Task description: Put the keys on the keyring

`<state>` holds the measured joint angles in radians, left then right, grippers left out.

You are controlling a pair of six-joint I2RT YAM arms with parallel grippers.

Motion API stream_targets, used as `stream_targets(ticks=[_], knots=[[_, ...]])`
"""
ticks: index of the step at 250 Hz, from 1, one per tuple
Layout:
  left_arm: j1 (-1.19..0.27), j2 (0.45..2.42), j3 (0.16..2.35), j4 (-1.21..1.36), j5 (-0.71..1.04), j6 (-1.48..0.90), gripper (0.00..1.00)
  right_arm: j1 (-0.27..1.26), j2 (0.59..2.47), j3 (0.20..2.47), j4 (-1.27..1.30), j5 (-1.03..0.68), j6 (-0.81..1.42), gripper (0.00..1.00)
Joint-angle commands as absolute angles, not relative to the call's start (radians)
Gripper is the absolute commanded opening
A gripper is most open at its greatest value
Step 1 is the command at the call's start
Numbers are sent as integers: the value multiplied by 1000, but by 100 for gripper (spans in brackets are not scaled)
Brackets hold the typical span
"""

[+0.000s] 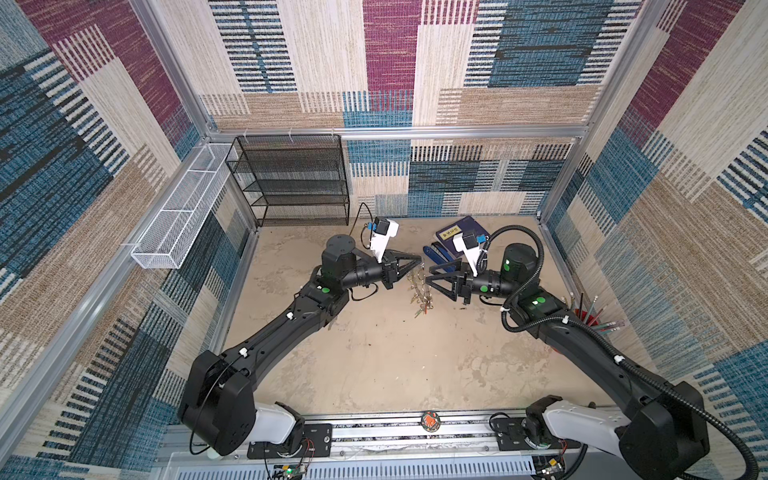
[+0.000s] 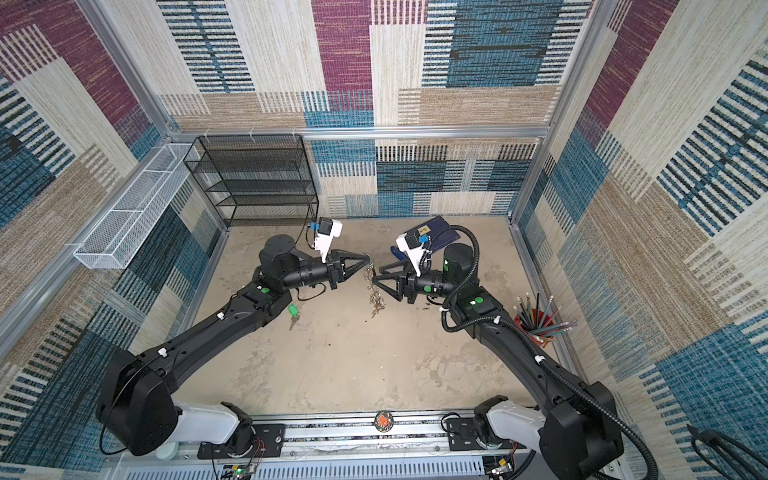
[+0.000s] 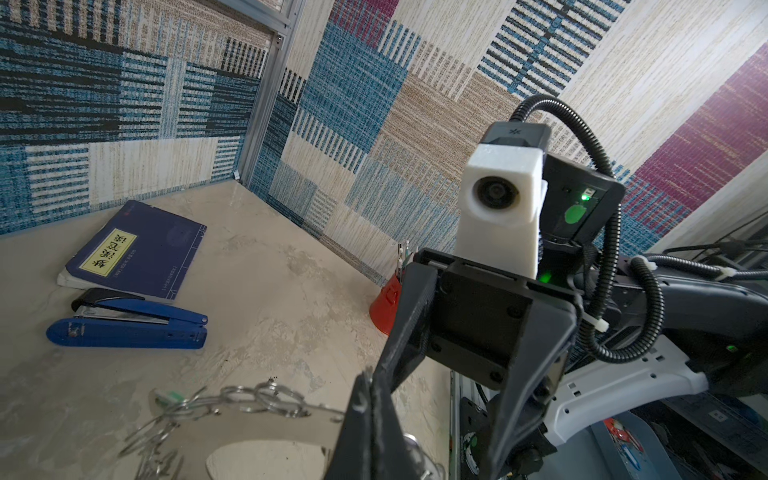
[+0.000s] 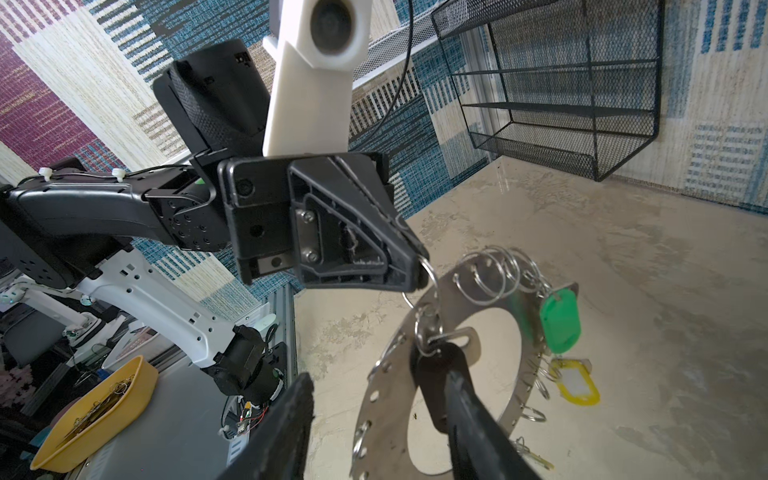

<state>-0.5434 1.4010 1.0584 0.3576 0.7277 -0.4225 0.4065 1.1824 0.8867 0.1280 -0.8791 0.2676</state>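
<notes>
Lower left of centre in a top view, a silver key with a green plastic tag (image 2: 293, 309) lies on the mottled table (image 2: 353, 365); neither wrist view shows it. At centre, the left gripper (image 4: 415, 270), pressed together, pinches a wire split ring on the flat, perforated metal keyring (image 4: 388, 415). Only the right wrist view resolves the black-tagged key (image 4: 436, 365) hanging there. The right gripper (image 1: 429, 278) stands spread.

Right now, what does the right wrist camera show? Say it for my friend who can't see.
The shut left gripper pinches a split ring on the keyring, a grey disc carrying a black-tagged key, a green tag and a yellow tag. A black mesh shelf is behind.
</notes>
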Motion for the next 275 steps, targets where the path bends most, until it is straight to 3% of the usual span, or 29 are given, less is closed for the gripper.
stream_targets(ticks=[1, 180, 275], knots=[[-544, 1404, 1077, 379, 724, -405, 0, 409, 1194, 882, 117, -856, 265, 53], [-541, 1387, 1078, 315, 646, -350, 0, 408, 1195, 868, 59, -824, 236, 50], [-540, 1388, 1077, 332, 645, -368, 0, 409, 1212, 862, 70, -823, 233, 31]])
